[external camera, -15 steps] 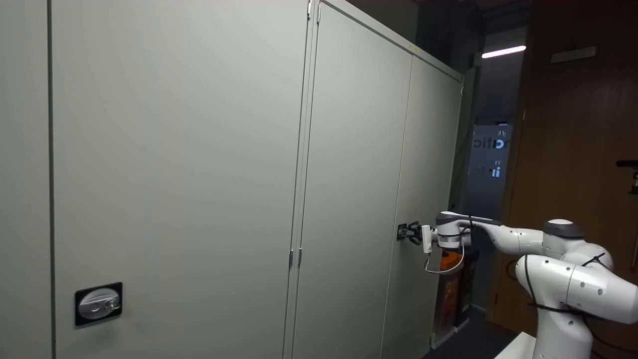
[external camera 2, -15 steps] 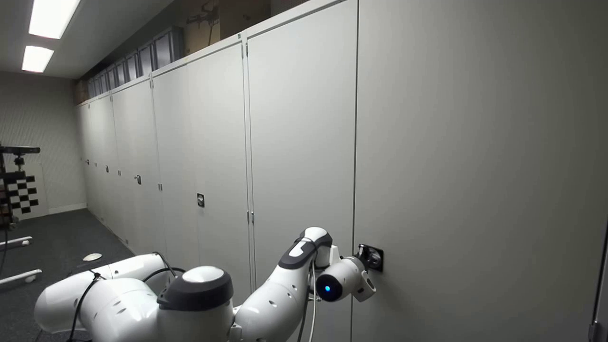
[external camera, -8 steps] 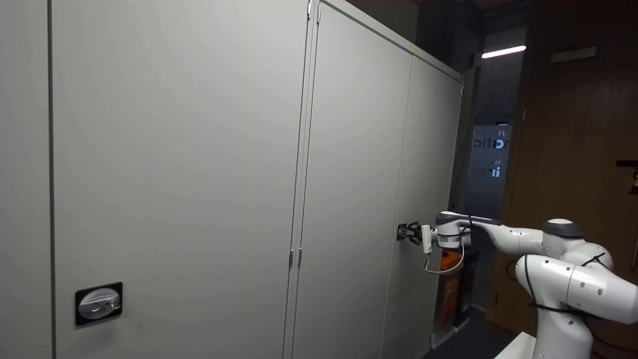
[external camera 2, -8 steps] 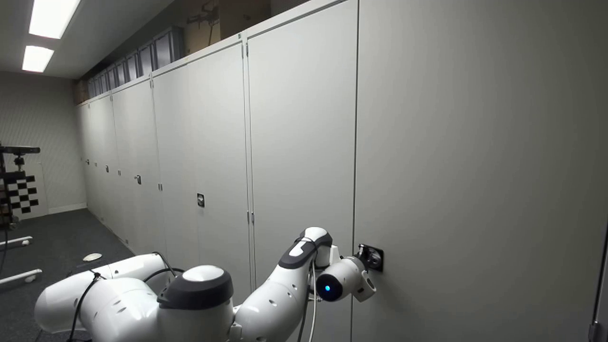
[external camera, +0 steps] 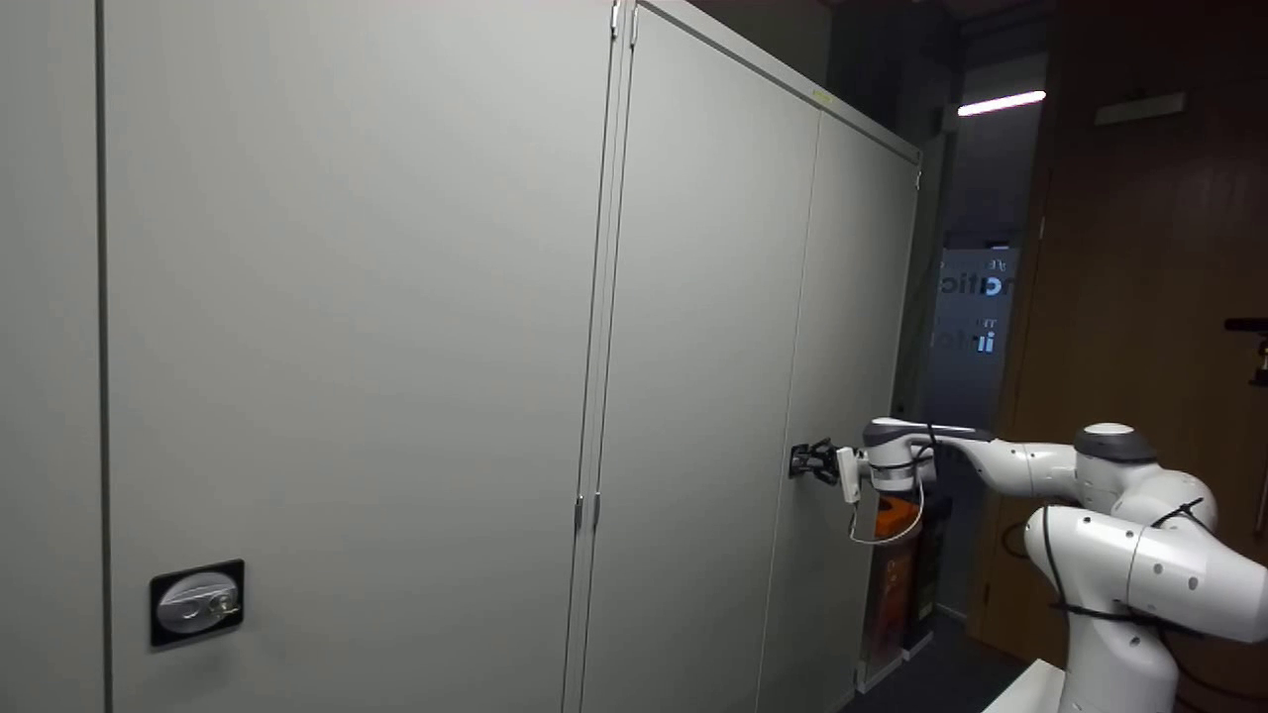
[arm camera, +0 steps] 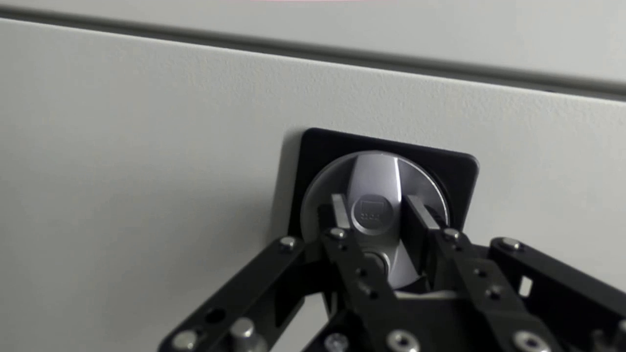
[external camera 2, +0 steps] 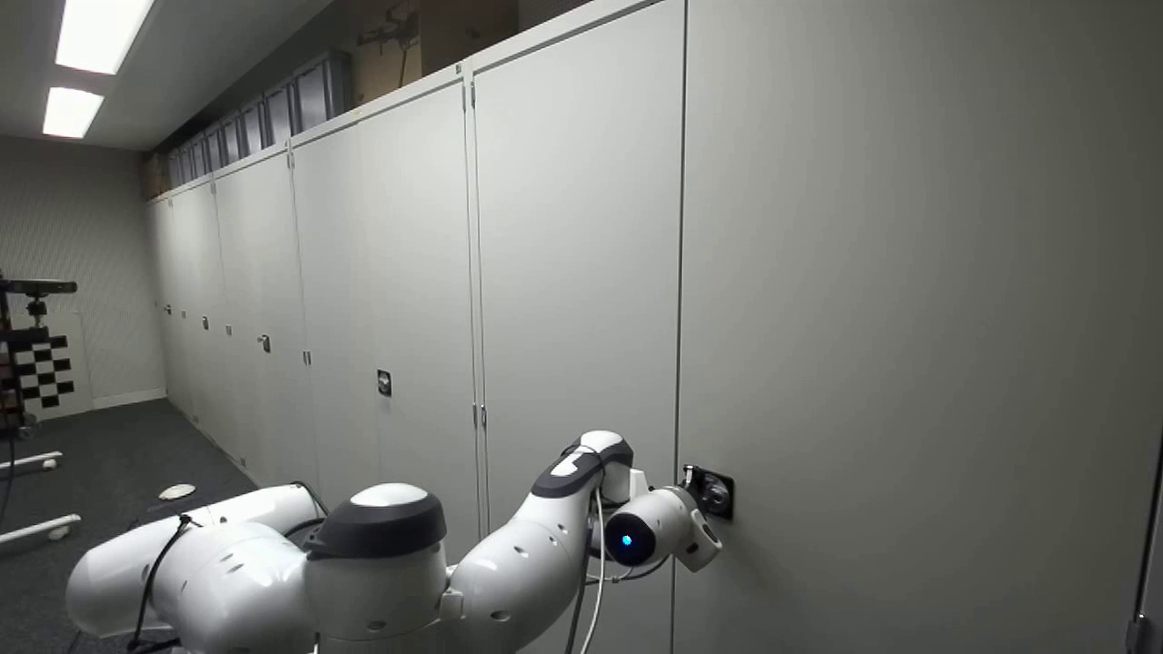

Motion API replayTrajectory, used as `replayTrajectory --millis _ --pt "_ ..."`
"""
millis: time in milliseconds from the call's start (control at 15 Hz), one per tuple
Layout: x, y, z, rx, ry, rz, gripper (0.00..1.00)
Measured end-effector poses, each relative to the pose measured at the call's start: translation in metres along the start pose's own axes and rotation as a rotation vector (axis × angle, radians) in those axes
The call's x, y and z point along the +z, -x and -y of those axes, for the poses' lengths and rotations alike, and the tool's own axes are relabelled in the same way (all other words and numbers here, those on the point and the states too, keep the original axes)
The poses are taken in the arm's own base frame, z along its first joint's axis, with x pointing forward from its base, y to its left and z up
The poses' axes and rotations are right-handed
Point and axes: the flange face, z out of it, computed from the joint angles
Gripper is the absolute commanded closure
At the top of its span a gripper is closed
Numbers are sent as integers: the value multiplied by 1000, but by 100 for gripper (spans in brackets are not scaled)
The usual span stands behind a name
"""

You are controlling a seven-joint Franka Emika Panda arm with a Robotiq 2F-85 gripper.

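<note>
Wrist view shows us a silvery round knob (arm camera: 375, 188), its raised central ridge (arm camera: 375, 168) bearing a round emblem (arm camera: 372, 214); it sits on a black, round-cornered plate (arm camera: 452, 173) near the edge of a grey cabinet door (arm camera: 146, 146); we see the gripper (arm camera: 380, 211) clasping that ridge.

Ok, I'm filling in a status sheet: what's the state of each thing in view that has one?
Round silver metal knob: gripped from both sides
Black metal two-fingered claw: shut on that knob
Light grey metal cabinet door bearing that knob: shut
Separate round silver metal knob: ungripped
Rectangular white ceiling lamps: lit
Round blue arm light: lit
Brown wooden door: looks shut
</note>
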Motion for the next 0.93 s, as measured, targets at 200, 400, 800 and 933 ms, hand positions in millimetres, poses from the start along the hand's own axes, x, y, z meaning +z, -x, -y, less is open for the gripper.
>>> replayTrajectory --millis 200,400,800,933 --pt "0 0 3 -51 22 0 92" --pt "0 0 7 -100 43 -1 92" --pt "1 1 13 -193 81 -1 92" --pt "1 1 15 -222 94 -2 92"
